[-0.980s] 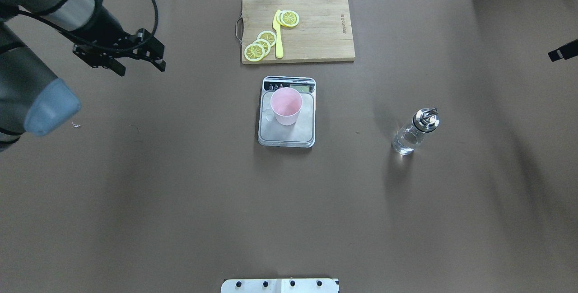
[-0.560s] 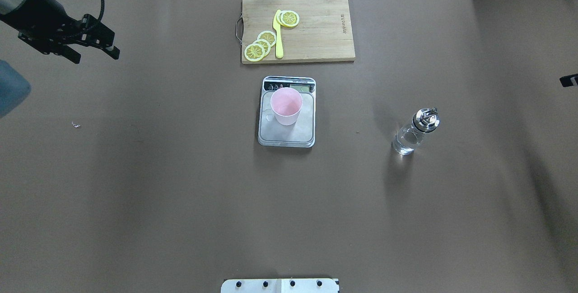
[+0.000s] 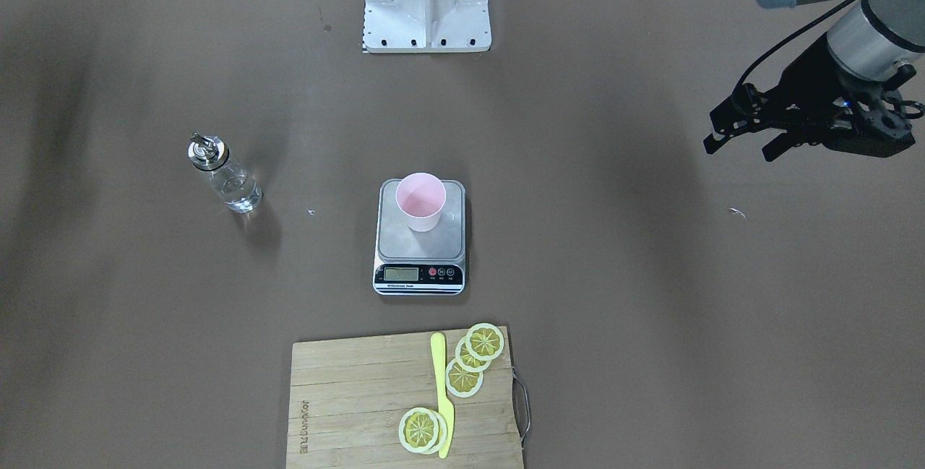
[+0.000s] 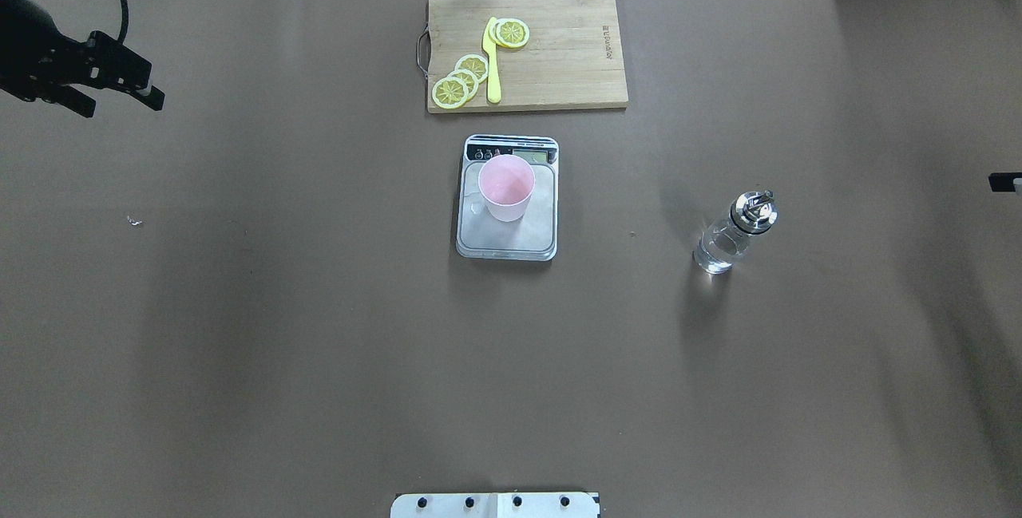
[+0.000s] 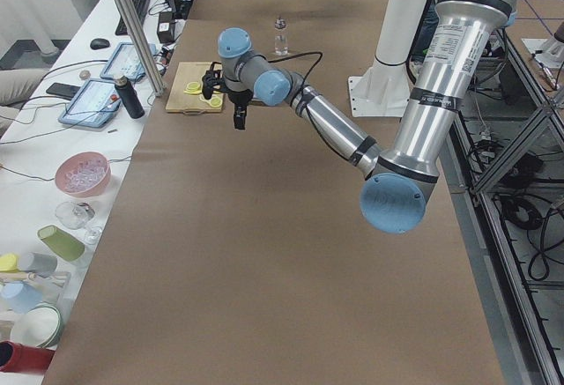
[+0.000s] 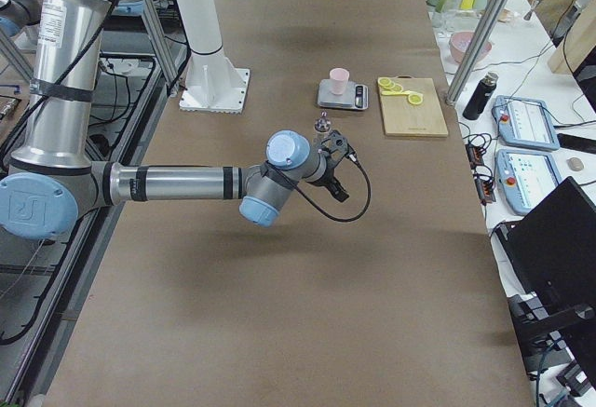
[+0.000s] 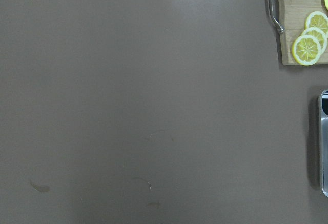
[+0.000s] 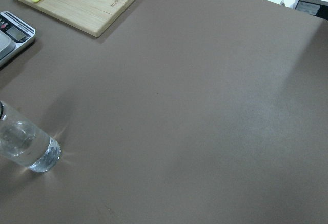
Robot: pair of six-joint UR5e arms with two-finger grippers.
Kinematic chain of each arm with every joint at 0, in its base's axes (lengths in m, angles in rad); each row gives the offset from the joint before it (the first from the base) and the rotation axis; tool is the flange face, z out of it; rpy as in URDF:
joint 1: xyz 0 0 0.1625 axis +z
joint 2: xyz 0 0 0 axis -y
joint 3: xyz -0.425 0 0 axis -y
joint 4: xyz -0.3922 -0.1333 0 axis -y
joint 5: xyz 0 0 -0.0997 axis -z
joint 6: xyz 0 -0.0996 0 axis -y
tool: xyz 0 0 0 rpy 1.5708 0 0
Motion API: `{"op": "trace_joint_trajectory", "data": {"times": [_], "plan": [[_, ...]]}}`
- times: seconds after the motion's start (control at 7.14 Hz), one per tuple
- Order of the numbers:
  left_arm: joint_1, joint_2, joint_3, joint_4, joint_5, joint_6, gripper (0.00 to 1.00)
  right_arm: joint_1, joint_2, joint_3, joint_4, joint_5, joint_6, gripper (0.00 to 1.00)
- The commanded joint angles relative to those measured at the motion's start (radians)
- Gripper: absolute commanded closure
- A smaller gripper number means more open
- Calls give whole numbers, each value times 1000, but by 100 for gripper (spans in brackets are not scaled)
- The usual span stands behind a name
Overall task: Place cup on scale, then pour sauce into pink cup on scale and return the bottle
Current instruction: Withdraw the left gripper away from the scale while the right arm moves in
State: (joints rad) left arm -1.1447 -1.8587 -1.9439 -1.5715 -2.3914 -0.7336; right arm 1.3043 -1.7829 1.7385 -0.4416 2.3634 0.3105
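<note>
Near edge: robot's white base plate.

Mid-counter: bottle upright on the robot's right side, clear sauce in its lower part. Scale at centre, well apart from the bottle. Cup upright on its platform, at the middle.

Right tool out at the right side, apart from the bottle; fingers spread.

Left tool far left, above the counter, fingers spread, holding nothing.

Farthest: wooden cutting board with lemon slices and a yellow knife.
</note>
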Motion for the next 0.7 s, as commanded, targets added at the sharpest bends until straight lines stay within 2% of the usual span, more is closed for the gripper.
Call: {"op": "trace_joint_trajectory", "data": {"times": [0.0,0.14,0.28,0.42,0.56], "plan": [[-3,4,-7,1,0,0,5,-77,-6,-116,270,-106,4,0],[-3,3,-7,2,0,0,5,-138,-4,-129,320,-163,7,0],[-3,4,-12,4,1,0,5,-192,3,-125,325,-212,92,0],[-3,4,-13,4,1,0,5,-262,5,-120,386,-289,164,0],[-3,4,-12,4,1,-1,5,-333,7,-114,395,-362,183,0]]}}
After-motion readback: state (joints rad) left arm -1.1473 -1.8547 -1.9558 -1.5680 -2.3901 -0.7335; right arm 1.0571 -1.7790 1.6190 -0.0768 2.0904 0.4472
